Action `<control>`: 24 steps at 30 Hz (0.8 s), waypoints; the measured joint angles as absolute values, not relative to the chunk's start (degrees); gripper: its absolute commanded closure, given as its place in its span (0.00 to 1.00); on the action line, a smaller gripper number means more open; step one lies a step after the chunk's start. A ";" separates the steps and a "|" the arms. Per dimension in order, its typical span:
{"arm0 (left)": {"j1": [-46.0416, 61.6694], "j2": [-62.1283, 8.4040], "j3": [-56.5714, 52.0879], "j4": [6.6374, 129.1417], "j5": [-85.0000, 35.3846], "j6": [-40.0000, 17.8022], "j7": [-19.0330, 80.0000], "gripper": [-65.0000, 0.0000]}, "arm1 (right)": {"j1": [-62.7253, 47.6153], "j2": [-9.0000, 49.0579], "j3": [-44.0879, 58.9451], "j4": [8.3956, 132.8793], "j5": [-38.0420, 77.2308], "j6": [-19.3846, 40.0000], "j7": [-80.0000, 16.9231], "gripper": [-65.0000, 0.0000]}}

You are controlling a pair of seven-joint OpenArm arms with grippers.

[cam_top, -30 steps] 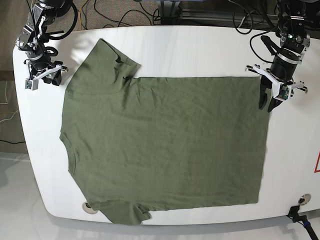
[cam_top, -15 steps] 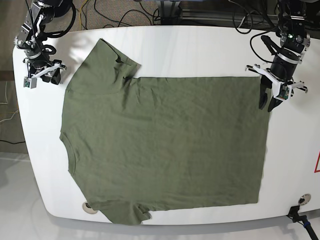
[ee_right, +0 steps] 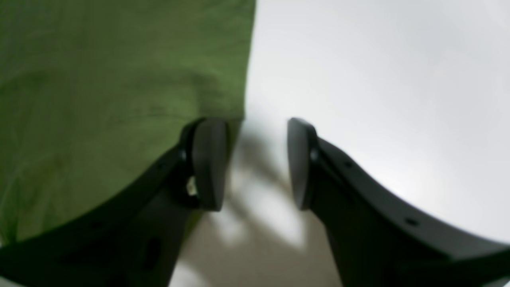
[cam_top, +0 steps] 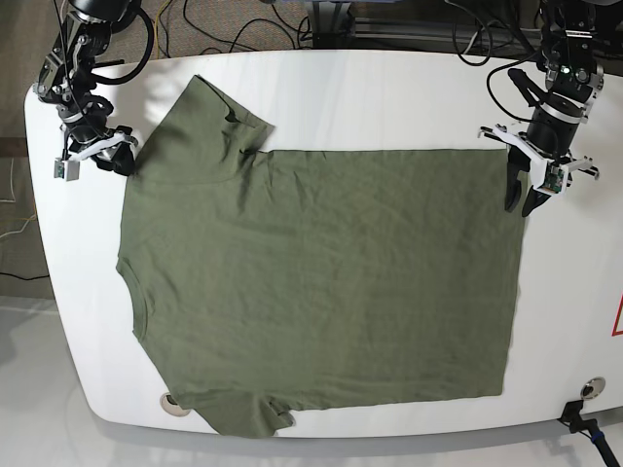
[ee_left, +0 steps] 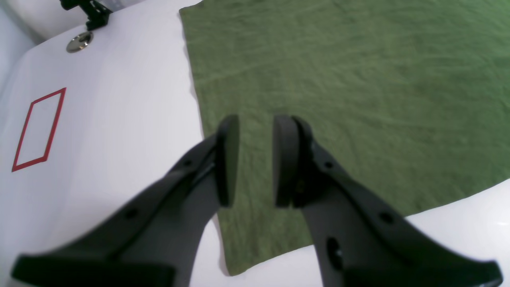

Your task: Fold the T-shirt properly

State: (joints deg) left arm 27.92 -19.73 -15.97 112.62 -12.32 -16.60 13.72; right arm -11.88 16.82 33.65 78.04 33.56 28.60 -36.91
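Note:
The olive-green T-shirt (cam_top: 321, 282) lies flat on the white table (cam_top: 389, 97), neckline to the left, hem to the right, one sleeve at the top left and one at the bottom. My left gripper (cam_top: 519, 199) hangs over the hem's upper right corner. In the left wrist view this gripper (ee_left: 255, 159) is open by a narrow gap above the T-shirt (ee_left: 358, 79), close to its edge. My right gripper (cam_top: 119, 159) is at the shoulder edge by the upper sleeve. In the right wrist view it (ee_right: 255, 163) is open, one finger over the T-shirt (ee_right: 119, 79), the gap over bare table.
A red rectangle mark (ee_left: 38, 129) and a metal disc (ee_left: 79, 42) sit on the table beyond the hem. Another disc (cam_top: 175, 404) is near the front left edge. Cables (cam_top: 243, 24) run behind the table. A black clamp (cam_top: 582, 420) stands at the front right corner.
My right gripper has moved from the table's left edge toward the T-shirt's shoulder. The left arm and the T-shirt have not moved.

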 measured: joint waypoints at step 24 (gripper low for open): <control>28.05 -19.55 -16.45 112.38 -12.64 -16.60 13.69 0.79 | -10.39 16.03 26.63 81.52 34.79 29.63 -43.29 0.92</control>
